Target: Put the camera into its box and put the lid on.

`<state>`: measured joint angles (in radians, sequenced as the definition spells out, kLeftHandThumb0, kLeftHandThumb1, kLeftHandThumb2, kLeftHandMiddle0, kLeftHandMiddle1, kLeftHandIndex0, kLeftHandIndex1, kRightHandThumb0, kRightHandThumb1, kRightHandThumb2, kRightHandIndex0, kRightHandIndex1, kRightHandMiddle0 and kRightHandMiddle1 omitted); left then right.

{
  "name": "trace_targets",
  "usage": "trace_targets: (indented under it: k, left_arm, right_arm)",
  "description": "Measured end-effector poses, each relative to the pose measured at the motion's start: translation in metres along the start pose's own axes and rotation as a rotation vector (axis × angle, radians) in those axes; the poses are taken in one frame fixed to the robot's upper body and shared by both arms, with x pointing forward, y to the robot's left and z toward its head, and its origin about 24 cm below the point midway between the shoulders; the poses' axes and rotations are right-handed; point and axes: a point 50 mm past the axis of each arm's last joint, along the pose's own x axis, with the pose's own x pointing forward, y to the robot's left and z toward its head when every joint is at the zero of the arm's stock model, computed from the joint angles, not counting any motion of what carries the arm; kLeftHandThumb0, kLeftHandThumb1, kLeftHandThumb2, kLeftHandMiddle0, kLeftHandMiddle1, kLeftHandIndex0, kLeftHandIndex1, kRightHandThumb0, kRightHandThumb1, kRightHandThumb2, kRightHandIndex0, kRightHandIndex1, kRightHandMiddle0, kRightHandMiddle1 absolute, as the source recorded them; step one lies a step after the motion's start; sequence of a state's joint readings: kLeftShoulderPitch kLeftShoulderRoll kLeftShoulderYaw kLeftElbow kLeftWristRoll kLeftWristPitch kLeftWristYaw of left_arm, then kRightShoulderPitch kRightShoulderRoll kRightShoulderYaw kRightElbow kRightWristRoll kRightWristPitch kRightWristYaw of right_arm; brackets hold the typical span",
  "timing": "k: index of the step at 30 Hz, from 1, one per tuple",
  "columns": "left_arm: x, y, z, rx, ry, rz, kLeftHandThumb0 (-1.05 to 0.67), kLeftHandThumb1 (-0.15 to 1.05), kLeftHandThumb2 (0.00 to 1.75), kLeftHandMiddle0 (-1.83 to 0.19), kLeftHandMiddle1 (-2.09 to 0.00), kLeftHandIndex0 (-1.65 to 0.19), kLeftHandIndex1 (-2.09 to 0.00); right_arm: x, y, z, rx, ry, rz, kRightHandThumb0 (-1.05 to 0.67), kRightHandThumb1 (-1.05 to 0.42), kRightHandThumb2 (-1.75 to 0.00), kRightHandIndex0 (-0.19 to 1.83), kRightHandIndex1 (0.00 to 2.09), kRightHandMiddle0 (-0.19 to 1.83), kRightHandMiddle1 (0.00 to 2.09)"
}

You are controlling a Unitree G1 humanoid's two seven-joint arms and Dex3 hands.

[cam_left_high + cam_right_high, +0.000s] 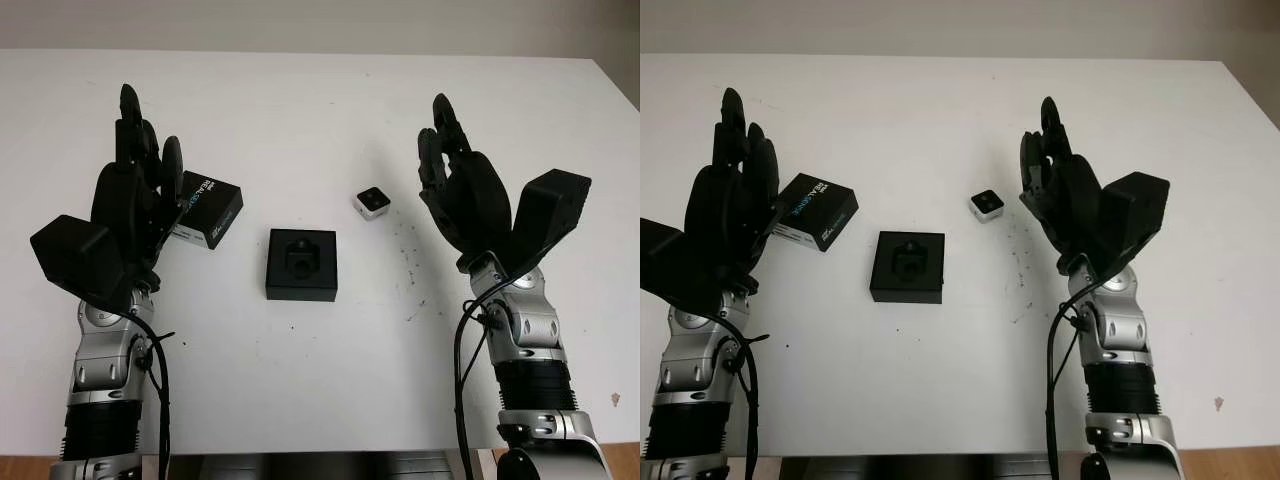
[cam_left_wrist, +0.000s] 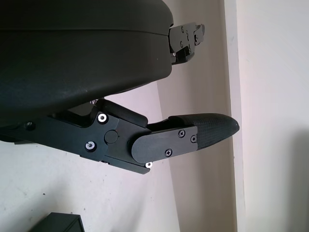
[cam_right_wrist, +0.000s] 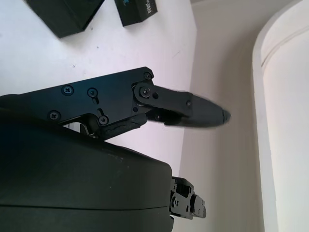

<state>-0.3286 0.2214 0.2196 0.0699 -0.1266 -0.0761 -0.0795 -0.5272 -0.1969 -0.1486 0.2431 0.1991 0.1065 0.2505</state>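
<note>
White tabletop [image 1: 300,400] carries the small camera [image 1: 372,202] mid-table, well apart from every edge, the box [image 1: 302,264] just nearer you. Lid [image 1: 207,208] lies beside your left hand [image 1: 135,200]. Both it and your right hand [image 1: 462,190] are open, empty. Camera likely light, rigid; pinch its sides.

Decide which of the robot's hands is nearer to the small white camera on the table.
Right. The right hand, open, hovers just beside the camera; the left hand, open, hovers far across the table, beyond the box.
</note>
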Motion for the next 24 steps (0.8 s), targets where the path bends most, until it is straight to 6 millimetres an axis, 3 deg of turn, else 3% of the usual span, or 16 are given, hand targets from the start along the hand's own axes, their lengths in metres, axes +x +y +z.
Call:
trace_targets:
  k: [4,7,10,14,18,24]
  left_arm:
    - [0.0,0.0,0.001,0.001,-0.004,-0.001,-0.65,1.05,0.59,0.19,0.0,0.19,0.0]
    - [0.0,0.0,0.002,0.001,-0.004,-0.002,-0.64,1.05,0.61,0.19,0.0,0.19,0.0]
    - [0.0,-0.001,0.001,0.0,-0.004,-0.002,-0.64,1.05,0.61,0.19,0.0,0.19,0.0]
    - [-0.001,0.0,0.001,0.0,-0.003,-0.001,-0.64,1.05,0.61,0.19,0.0,0.19,0.0]
    - [-0.002,0.0,0.0,-0.003,0.007,0.0,-0.64,1.05,0.59,0.19,0.0,0.19,0.0]
    - [-0.002,0.0,0.0,-0.011,0.006,-0.002,-0.64,1.05,0.59,0.19,0.0,0.19,0.0]
  right_arm:
    - [0.01,-0.02,0.021,-0.234,-0.013,-0.012,-0.54,-0.94,-0.06,0.21,0.21,0.15,0.21]
    - [0.023,-0.03,0.042,-0.404,-0.015,0.044,-0.53,-0.88,-0.05,0.27,0.31,0.01,0.62]
    - [0.034,-0.032,0.056,-0.577,-0.022,0.093,-0.49,-0.81,-0.04,0.3,0.36,0.02,0.75]
    - [0.043,-0.032,0.061,-0.806,-0.023,0.15,-0.51,-0.77,-0.04,0.35,0.35,0.15,0.64]
    - [0.048,-0.031,0.063,-0.907,-0.007,0.19,-0.45,-0.75,-0.05,0.34,0.32,0.2,0.56]
    - [0.054,-0.027,0.063,-1.079,-0.016,0.277,-0.47,-0.77,-0.06,0.36,0.34,0.2,0.6]
